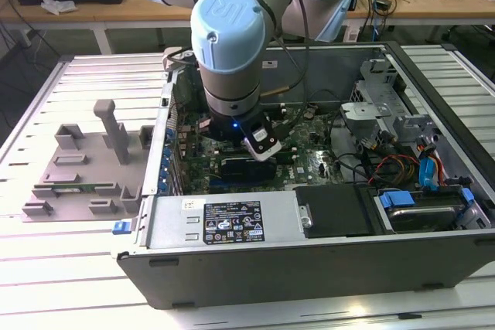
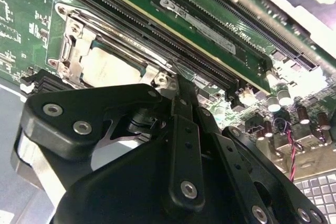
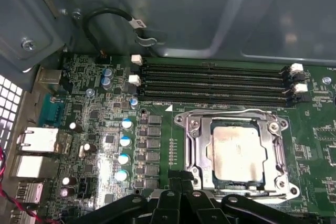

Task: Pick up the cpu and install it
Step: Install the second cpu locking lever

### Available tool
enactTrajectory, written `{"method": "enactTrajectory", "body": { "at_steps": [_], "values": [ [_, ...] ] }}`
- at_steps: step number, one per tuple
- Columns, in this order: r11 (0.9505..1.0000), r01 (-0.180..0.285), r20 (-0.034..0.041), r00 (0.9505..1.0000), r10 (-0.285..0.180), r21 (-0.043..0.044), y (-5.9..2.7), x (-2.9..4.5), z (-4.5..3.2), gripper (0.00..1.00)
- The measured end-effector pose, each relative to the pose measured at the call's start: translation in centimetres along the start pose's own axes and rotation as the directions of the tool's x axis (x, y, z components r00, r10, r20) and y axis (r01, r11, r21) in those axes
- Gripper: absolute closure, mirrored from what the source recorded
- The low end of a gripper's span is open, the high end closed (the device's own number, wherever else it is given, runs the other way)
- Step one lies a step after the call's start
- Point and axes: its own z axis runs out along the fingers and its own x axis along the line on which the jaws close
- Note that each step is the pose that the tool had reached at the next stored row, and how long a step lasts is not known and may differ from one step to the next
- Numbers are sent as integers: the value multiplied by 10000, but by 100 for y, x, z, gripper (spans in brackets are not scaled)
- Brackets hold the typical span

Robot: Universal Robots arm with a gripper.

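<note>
Setting: slatted metal bench with an open PC case at centre frame; grey fixture plate at the exterior view's left, outside the case.
Arm: wrist reaches down into the case over the motherboard, just left of frame centre.
Gripper: linkage bars fill the lower edge of the first wrist view and converge to a narrow point. It is clamped shut and holds nothing.
Cpu: silver square lying flat inside the socket frame, lower right of the first wrist view; seen also at, upper left of the second wrist view.
Key relation: cpu lies just beyond the gripper tip, slightly toward frame right in the first wrist view. No contact visible.
Memory slots: run parallel to the socket's far edge, beyond the cpu.
Judgement: cpu looks seated in the socket; frame latched, apparently.
</note>
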Motion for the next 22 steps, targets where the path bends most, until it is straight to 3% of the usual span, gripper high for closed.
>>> {"method": "enactTrajectory", "body": {
  "at_steps": [11, 14, 16, 17, 18, 19, 22],
  "values": [
    [10000, -3, 0, 10000, 3, -12, -1, 1, 3, 89],
    [10000, -3, -2, 10000, 3, 16, 37, -4, -99, 89],
    [10000, 0, -5, 10000, 0, 99, 57, -11, -150, 89],
    [9998, 4, -8, 10000, -4, 201, 67, -17, -176, 89],
    [9971, -20, -20, 10000, 22, 762, 74, -28, -198, 89],
    [9936, -107, 4, 9999, 108, 1128, 77, -31, -199, 89],
    [9930, -246, 54, 9997, 242, 1157, 112, -32, -186, 89]
  ]
}}
